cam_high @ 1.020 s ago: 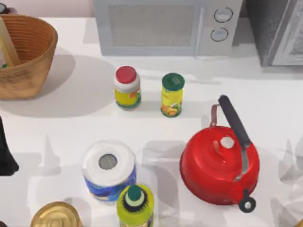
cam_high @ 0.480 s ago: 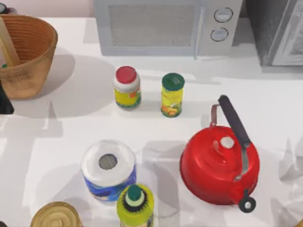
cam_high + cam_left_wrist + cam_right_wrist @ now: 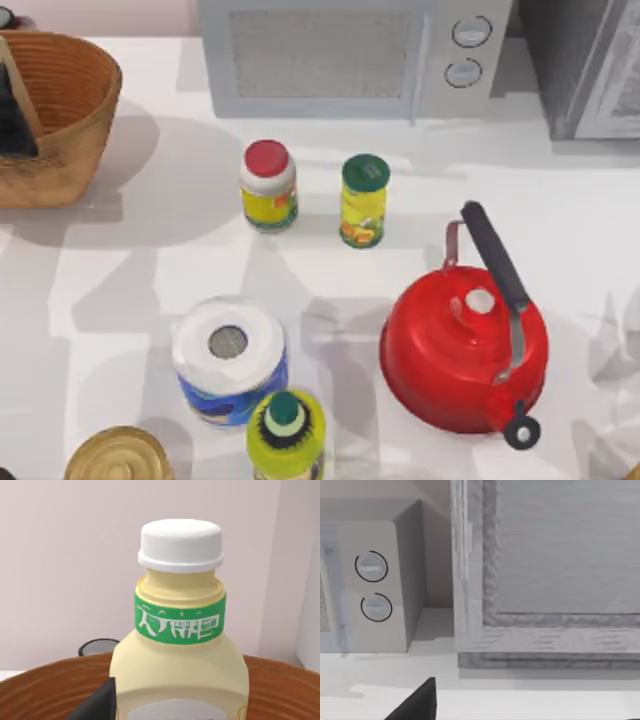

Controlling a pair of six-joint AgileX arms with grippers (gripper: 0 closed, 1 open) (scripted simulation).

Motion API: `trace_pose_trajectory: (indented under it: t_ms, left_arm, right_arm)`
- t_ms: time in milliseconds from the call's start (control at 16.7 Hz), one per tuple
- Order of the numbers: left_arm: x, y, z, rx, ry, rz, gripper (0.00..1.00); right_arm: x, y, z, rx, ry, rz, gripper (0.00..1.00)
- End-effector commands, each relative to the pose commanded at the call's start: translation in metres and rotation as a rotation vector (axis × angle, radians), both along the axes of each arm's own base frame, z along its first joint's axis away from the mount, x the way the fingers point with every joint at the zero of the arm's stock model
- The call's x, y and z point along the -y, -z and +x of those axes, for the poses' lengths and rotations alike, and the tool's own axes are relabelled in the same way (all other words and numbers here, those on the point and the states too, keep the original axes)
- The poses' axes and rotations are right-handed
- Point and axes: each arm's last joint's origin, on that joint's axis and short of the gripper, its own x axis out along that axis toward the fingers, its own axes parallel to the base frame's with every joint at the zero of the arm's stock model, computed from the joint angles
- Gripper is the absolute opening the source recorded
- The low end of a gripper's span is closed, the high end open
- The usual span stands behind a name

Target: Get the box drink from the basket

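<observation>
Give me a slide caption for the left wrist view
Left gripper closes in on the box drink standing inside the basket.

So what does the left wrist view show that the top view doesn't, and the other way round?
Left wrist view: the box drink close up, white cap and green band. Top view: microwave, red kettle, red-lidded jar, green-capped jar, paper roll, and the left gripper over the basket. Both share the basket.

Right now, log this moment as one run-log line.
phase: reaching into basket | left gripper: over basket interior, close to box drink | box drink: upright in basket, not lifted | right arm: parked, facing microwave
</observation>
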Motion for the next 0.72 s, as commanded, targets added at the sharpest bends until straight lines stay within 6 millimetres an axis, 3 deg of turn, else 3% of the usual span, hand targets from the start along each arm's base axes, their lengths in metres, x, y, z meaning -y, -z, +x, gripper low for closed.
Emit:
trace_pose_trajectory:
  t_ms: [360, 720]
  left_arm:
    - [-0.015, 0.045, 0.043, -0.002, -0.001, 0.004, 1.00]
    - [-0.020, 0.060, 0.053, -0.002, -0.001, 0.005, 1.00]
  right_arm:
    - [0.000, 0.000, 0.000, 0.000, 0.000, 0.000, 1.00]
    - [0.000, 0.000, 0.000, 0.000, 0.000, 0.000, 1.00]
